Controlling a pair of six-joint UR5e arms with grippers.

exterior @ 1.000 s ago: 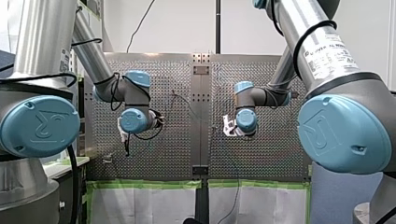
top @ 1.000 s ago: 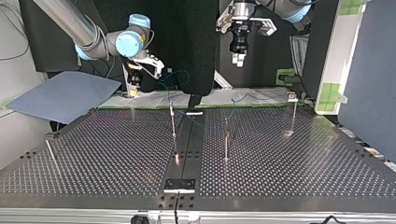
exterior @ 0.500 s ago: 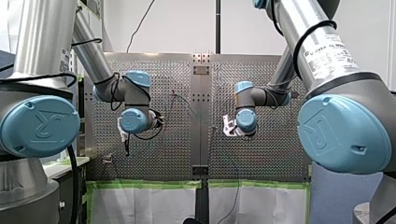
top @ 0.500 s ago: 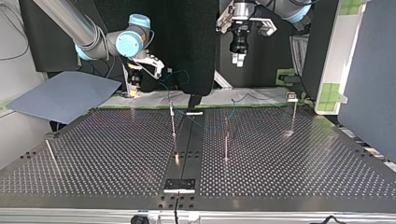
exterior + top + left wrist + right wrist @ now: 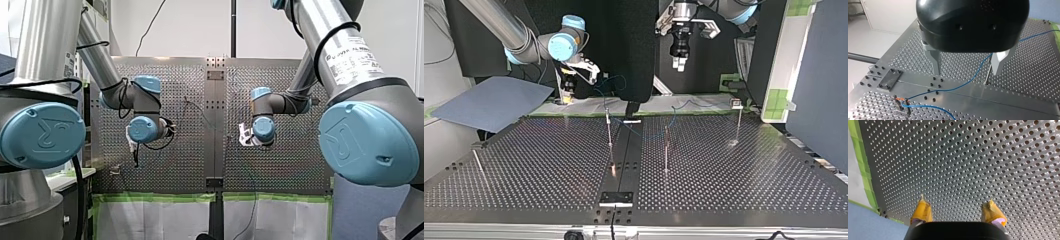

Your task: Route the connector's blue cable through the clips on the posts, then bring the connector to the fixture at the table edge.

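The thin blue cable (image 5: pixel 973 73) is strung between posts above the perforated table (image 5: pixel 1038 65), passing under my left gripper (image 5: pixel 966 70), whose bare metal fingers (image 5: pixel 935 62) hang open above it. The cable passes through a small dark clip (image 5: pixel 905 105) with an orange part, off to one side of that gripper. A thin post (image 5: pixel 988 75) stands beside one finger. In the top view my left gripper (image 5: pixel 679 64) hovers high at the far side. My right gripper (image 5: pixel 567 97) is low over the far edge. Its yellow pads (image 5: pixel 921 210) stand open over bare table.
Several thin posts (image 5: pixel 609 127) (image 5: pixel 666 150) (image 5: pixel 739 122) rise from the table around the middle strip. A small bolted plate (image 5: pixel 616 198) sits at the top view's near edge. Green tape (image 5: pixel 861 165) lines the table edge by my right gripper, beside a blue-grey sheet (image 5: pixel 489 102).
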